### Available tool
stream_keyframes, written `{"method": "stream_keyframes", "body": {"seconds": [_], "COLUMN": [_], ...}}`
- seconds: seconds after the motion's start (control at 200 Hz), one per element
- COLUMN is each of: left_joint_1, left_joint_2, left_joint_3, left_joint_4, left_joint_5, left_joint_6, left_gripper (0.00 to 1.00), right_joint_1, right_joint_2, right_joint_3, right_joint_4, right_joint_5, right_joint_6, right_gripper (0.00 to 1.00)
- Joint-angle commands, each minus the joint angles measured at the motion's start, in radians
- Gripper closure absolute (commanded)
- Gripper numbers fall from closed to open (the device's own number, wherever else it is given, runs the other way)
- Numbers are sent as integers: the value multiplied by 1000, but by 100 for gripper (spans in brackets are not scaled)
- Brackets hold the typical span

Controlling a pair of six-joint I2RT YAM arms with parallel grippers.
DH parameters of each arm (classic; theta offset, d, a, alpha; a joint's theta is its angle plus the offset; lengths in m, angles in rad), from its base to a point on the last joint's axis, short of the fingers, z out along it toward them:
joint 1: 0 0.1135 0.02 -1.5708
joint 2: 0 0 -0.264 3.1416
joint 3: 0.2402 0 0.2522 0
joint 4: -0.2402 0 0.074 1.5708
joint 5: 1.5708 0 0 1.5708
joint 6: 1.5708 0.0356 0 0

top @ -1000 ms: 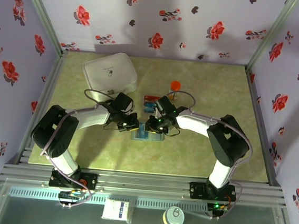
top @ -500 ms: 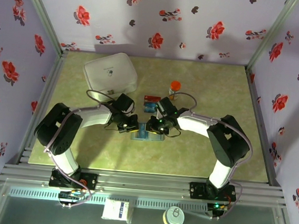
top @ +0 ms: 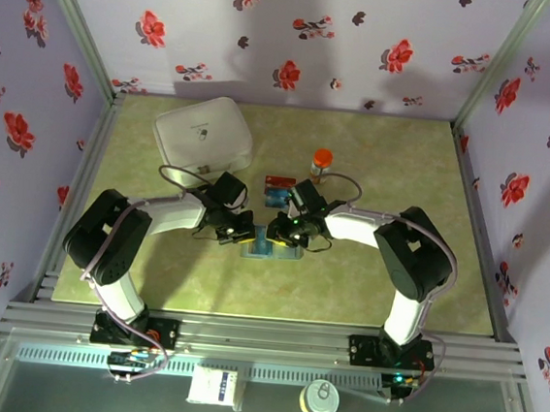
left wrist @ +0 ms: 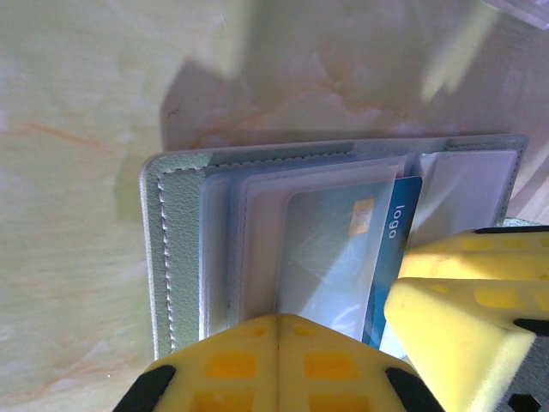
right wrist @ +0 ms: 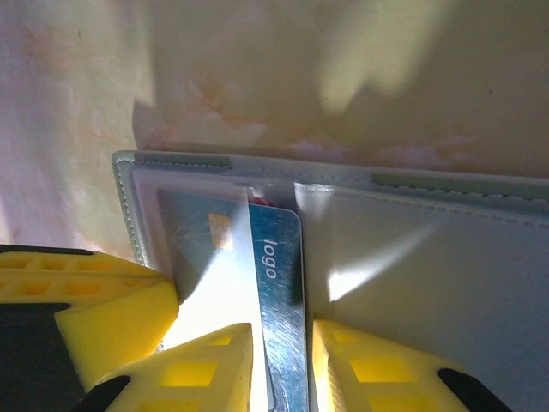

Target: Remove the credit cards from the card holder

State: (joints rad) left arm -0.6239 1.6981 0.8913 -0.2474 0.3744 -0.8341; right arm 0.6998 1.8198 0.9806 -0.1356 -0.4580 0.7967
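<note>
Claws: we see the left claw (left wrist: 276,330) clenched, its two yellow fingers pressed together with nothing between them. The right claw (right wrist: 281,335) stands narrowly parted.
Right claw's hold: a blue card (right wrist: 279,283) runs up between its fingertips, close to both. We cannot tell whether it is pinched or merely straddled.
Card holder: the card holder (left wrist: 176,257) lies open and flat on the table (top: 406,160), near the middle, directly under both claws.
Holder against left claw: in the left wrist view the shut tips rest at the lower edge of the pocketed panel. One of the right claw's fingers (left wrist: 455,318) sits just beside them.
Holder against right claw: in the right wrist view the plain panel of the card holder (right wrist: 429,275) spreads to the right of the fingertips, and the clear pocket lies to their left.
Blue card: it sits partly inside the clear pocket, and the strip marked "logo" (left wrist: 396,257) pokes out towards the fold.
Loose cards: from above we see a red card (top: 279,180) and a teal card (top: 276,198) on the table just beyond the claws, apart from the card holder (top: 272,252).
Arms: both elbows are raised and spread wide, and the forearms angle inward. The left claw (top: 240,230) and right claw (top: 277,231) nearly meet, tipped down.
</note>
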Motion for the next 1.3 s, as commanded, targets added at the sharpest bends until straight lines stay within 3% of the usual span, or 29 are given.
{"method": "stream_keyframes", "body": {"seconds": [0.0,0.785,1.295], "left_joint_1": [-5,-5,-5], "left_joint_2": [31,43,44], "left_joint_3": [0,2,0], "left_joint_4": [-39,-36,-39], "left_joint_5": [-25,-20,-20], "left_joint_6": [19,13,13], "left_gripper": [100,100,100], "right_joint_1": [-5,-31,-75], "right_joint_2": [23,-31,-83], "right_joint_3": [-11,-83,-134], "right_joint_4": [17,169,96], "right_joint_5": [-22,-86,-39], "right_joint_6": [15,88,39], "right_gripper": [73,87,92]}}
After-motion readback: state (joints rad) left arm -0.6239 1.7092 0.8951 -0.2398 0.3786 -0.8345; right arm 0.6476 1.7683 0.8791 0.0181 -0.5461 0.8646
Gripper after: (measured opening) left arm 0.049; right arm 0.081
